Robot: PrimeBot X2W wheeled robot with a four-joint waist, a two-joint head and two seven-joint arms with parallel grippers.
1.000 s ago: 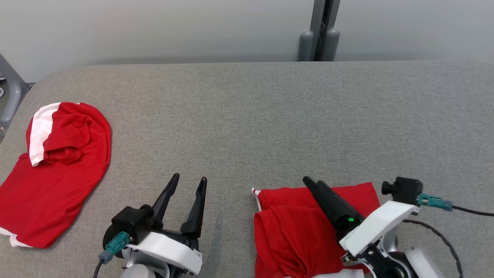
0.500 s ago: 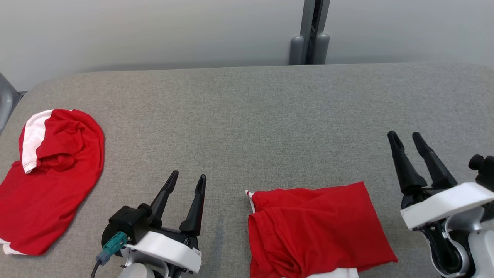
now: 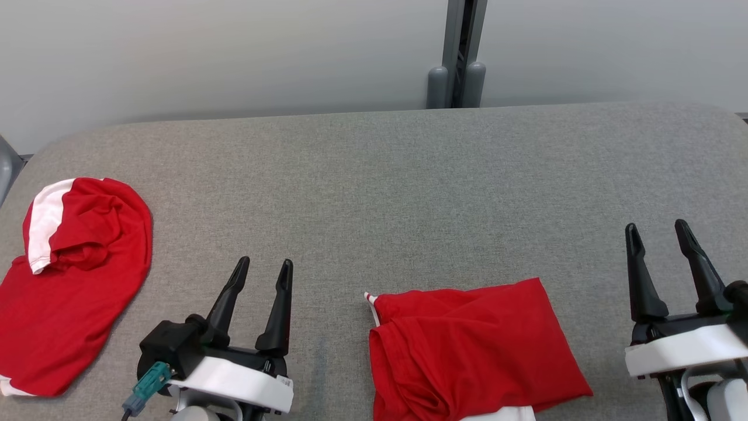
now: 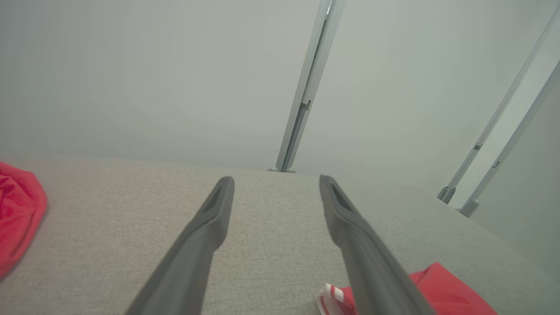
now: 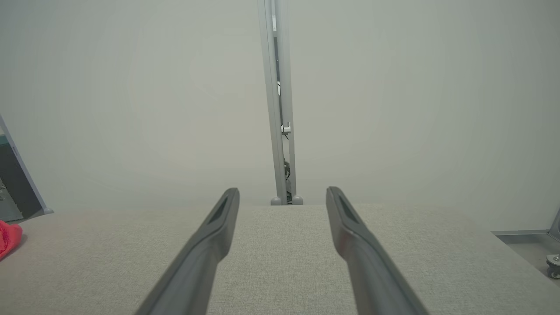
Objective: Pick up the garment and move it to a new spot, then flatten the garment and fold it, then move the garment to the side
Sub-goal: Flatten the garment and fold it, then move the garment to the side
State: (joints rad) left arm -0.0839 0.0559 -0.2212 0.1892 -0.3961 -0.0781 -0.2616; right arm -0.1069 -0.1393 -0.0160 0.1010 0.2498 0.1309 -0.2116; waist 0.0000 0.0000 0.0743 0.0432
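A red garment (image 3: 473, 351) with white trim lies folded in a rough rectangle at the table's near edge, between my two grippers. In the left wrist view its corner (image 4: 442, 293) shows at the lower right. My left gripper (image 3: 264, 263) stands open to the garment's left, nothing between its fingers, which point toward the far wall (image 4: 276, 179). My right gripper (image 3: 655, 226) stands open to the garment's right, clear of the cloth, and it too holds nothing (image 5: 283, 191).
A second red garment (image 3: 70, 280) with a white stripe lies crumpled at the table's left end, also in the wrist views (image 4: 17, 218) (image 5: 8, 238). The grey padded table (image 3: 409, 187) runs back to a pale wall with a grey post (image 3: 456, 58).
My right gripper has left the folded garment and swung out to its right, fingers now pointing away. The head camera has shifted a little. The left gripper has hardly moved.
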